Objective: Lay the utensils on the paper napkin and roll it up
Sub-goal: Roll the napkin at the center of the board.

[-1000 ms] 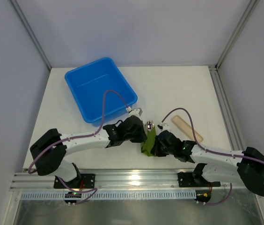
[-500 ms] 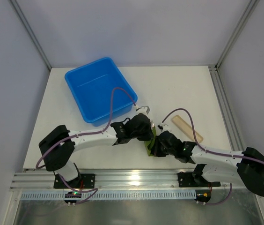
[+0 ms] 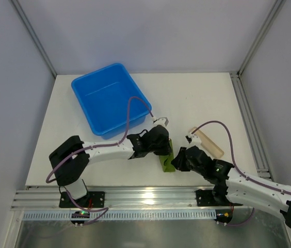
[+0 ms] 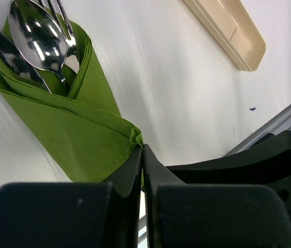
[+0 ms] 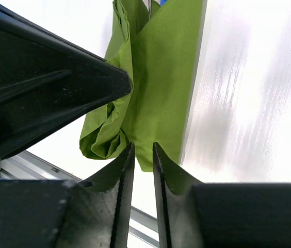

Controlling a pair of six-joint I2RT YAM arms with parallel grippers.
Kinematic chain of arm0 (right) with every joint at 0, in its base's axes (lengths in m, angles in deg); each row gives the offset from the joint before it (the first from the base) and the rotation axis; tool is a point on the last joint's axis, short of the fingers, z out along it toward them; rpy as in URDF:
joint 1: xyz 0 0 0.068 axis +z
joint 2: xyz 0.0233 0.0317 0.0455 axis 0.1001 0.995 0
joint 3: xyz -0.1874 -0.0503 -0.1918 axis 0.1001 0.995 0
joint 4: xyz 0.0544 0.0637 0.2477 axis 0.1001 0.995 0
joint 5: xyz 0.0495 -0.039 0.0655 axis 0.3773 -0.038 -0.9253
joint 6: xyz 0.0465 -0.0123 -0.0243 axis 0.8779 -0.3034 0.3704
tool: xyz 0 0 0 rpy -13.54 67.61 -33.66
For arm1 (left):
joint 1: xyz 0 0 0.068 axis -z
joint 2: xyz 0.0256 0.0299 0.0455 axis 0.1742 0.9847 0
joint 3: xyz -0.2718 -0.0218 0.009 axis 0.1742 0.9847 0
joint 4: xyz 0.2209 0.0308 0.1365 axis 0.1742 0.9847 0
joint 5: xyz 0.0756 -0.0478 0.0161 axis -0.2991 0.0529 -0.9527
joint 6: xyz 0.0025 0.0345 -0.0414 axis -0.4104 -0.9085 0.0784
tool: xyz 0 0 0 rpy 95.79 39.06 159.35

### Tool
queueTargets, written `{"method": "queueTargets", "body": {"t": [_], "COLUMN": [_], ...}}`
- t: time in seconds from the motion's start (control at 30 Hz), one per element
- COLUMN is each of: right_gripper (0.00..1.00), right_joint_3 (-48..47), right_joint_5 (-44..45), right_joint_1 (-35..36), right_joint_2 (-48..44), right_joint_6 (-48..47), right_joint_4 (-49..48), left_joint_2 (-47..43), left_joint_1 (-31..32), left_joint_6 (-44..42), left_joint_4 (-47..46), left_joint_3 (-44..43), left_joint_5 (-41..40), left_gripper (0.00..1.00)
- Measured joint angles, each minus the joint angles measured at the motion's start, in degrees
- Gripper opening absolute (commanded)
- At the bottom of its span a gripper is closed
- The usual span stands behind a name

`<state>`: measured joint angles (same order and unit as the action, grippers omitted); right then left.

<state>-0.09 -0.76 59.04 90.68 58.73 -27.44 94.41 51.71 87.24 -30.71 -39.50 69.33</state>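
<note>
The green paper napkin (image 4: 78,134) lies wrapped round the utensils, with a spoon (image 4: 37,36), a knife (image 4: 1,46) and fork tines (image 4: 63,15) sticking out of its open end. In the top view the napkin (image 3: 167,160) is a narrow bundle between both arms near the table's front edge. My left gripper (image 4: 143,147) is shut, pinching a fold at the napkin's edge. My right gripper (image 5: 143,145) stands slightly open just short of the napkin's (image 5: 161,77) lower end, with that end and bare table showing between its fingers. The top view puts the left gripper (image 3: 165,150) over the bundle and the right gripper (image 3: 177,163) beside it.
A blue bin (image 3: 109,98) stands at the back left, close behind the left arm. A beige shallow tray lies to the right of the napkin, and it also shows in the left wrist view (image 4: 228,31). The metal rail (image 3: 135,196) runs along the table's front edge.
My right gripper has opened, let go of the napkin and drawn back to the right. The left gripper has moved right onto the bundle and stays shut.
</note>
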Motion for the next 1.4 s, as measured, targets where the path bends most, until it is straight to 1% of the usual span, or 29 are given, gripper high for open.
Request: {"method": "queueTargets", "body": {"t": [0.03, 0.07, 0.13, 0.2, 0.67, 1.0, 1.4], "right_gripper": [0.28, 0.33, 0.39, 0.48, 0.50, 0.50, 0.49], "right_joint_3": [0.2, 0.5, 1.1, 1.9, 2.5, 2.5, 2.7], "right_joint_5": [0.2, 0.3, 0.3, 0.2, 0.5, 1.7, 3.7], "right_joint_1": [0.0, 0.0, 0.0, 0.0, 0.0, 0.0, 0.0], "right_joint_2": [-1.0, -1.8, -3.1, -4.4, -9.7, -4.7, -3.9], "right_joint_6": [0.0, 0.0, 0.1, 0.5, 1.7, 1.7, 1.6], "right_joint_4": [0.1, 0.1, 0.0, -0.4, -2.8, -5.3, -7.6], "left_joint_2": [0.1, 0.1, 0.1, 0.2, 1.8, 2.6, 2.6], "left_joint_1": [0.0, 0.1, 0.1, 0.1, 0.2, 1.0, 1.0], "left_joint_6": [0.0, 0.0, 0.0, 0.0, 0.0, 0.0, 0.0], "left_joint_4": [0.0, 0.0, 0.0, 0.1, 0.3, 0.5, 0.5], "left_joint_3": [-0.2, -0.4, -0.7, -1.1, -2.4, -3.3, -3.6], "left_joint_5": [0.0, 0.0, 0.0, 0.0, 0.0, 0.0, -0.7], "left_gripper": [0.00, 0.00, 0.00, 0.00, 0.00, 0.00, 0.00]}}
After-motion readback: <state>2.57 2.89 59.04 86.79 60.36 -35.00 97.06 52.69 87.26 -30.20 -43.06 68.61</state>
